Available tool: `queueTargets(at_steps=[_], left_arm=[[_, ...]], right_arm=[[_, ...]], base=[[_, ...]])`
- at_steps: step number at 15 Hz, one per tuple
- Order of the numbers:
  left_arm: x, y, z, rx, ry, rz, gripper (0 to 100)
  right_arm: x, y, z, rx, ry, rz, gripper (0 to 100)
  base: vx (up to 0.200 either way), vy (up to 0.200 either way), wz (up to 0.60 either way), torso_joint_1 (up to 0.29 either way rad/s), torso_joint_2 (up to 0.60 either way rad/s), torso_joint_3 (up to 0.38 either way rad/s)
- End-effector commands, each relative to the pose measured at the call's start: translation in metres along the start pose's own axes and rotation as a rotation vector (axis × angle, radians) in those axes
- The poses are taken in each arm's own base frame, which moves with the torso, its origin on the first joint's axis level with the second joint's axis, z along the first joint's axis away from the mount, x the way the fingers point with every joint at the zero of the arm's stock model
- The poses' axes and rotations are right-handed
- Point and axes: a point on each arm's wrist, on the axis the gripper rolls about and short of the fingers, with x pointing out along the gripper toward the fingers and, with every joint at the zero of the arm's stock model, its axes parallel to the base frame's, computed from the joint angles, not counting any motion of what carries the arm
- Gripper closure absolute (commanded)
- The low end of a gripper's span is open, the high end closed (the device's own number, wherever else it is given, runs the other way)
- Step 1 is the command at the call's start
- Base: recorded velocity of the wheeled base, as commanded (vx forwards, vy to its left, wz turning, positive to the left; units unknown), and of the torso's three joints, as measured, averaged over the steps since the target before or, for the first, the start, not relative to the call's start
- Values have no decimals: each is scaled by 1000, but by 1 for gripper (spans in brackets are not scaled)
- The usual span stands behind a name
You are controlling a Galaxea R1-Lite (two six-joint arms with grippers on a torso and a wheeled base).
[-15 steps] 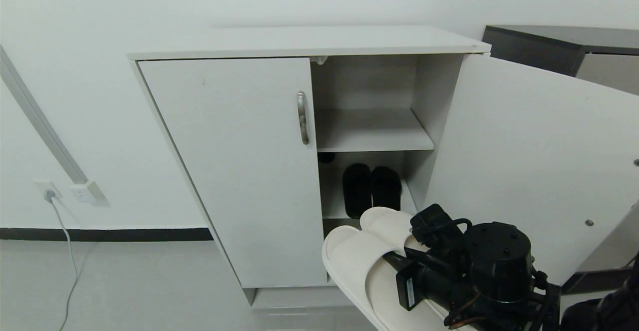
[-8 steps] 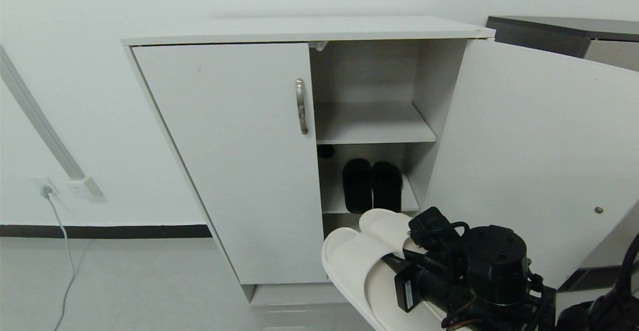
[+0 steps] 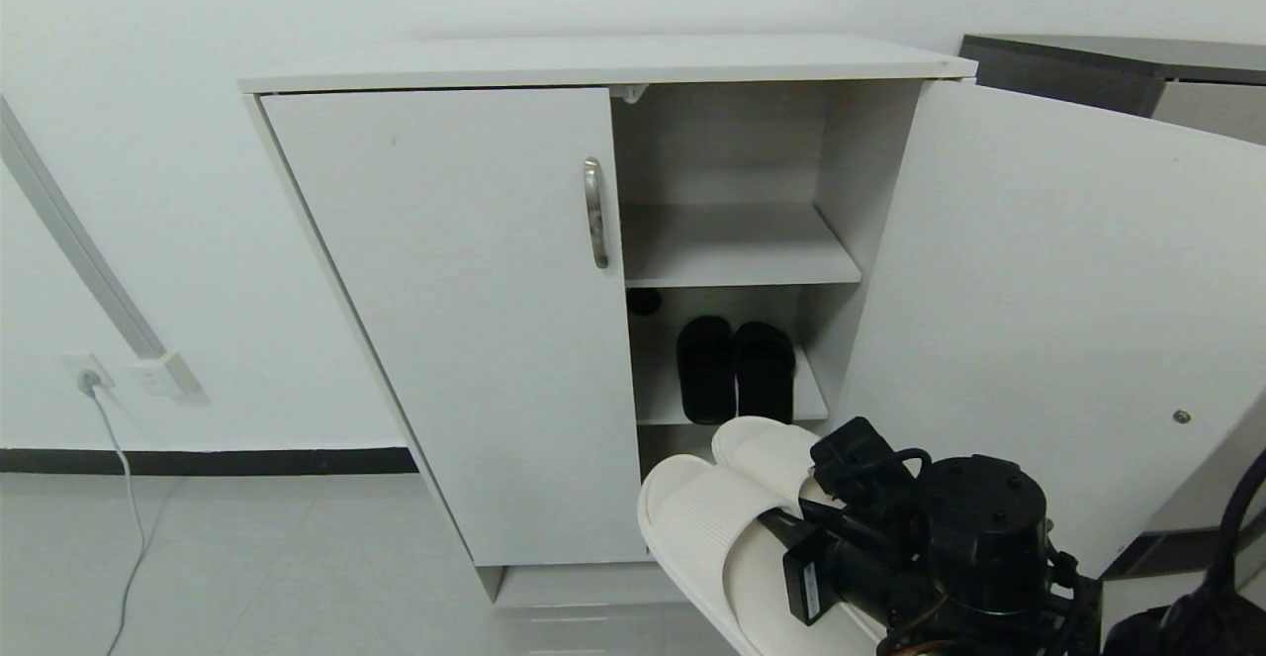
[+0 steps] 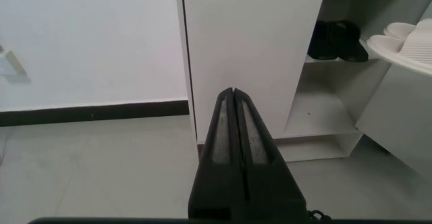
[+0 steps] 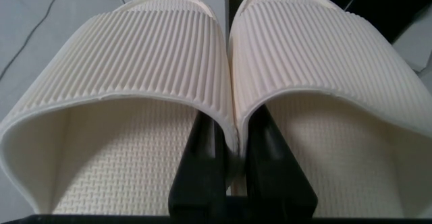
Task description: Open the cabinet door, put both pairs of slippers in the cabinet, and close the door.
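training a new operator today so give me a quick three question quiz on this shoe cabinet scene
1. True or false: the pair of black rubber slippers lies on a shelf inside the white wooden cabinet.
2. What does the right hand clamp? A) pair of ribbed cream foam slippers B) metal door handle C) nothing
3. One word: is the left hand open or shut?
Key: 1 true; 2 A; 3 shut
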Motion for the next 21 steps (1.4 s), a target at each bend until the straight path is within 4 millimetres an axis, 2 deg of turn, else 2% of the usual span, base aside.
queueTargets(at_steps=[1, 4, 7, 8, 9, 11, 12, 19, 21], left_arm=[[0, 0, 0, -1, 0, 1, 100], [0, 0, 0, -1, 0, 0, 100], [0, 0, 0, 1, 0, 0, 100], [0, 0, 0, 1, 0, 0, 100], [0, 0, 0, 1, 2, 0, 100], [0, 0, 0, -1, 2, 0, 100], [0, 0, 0, 1, 2, 0, 100], [0, 0, 0, -1, 2, 0, 100], [0, 0, 0, -1, 0, 0, 100]], right_arm=[[2, 0, -3, -11, 8, -3, 100], [10, 1, 1, -10, -24, -30, 100], [37, 5, 19, 8, -46, -276, 100], [42, 6, 23, 20, -42, -310, 100], [52, 15, 37, 95, -33, -368, 100], [63, 21, 48, 172, 7, -473, 100], [71, 23, 62, 220, -20, -555, 100], [63, 27, 130, 118, -149, -584, 100], [66, 21, 141, 136, -180, -598, 100]], base=[[0, 0, 0, 0, 0, 0], [0, 0, 0, 0, 0, 0], [0, 0, 0, 0, 0, 0], [0, 0, 0, 0, 0, 0], [0, 0, 0, 0, 0, 0], [0, 0, 0, 0, 0, 0], [0, 0, 0, 0, 0, 0], [0, 0, 0, 0, 0, 0], [0, 0, 0, 0, 0, 0]])
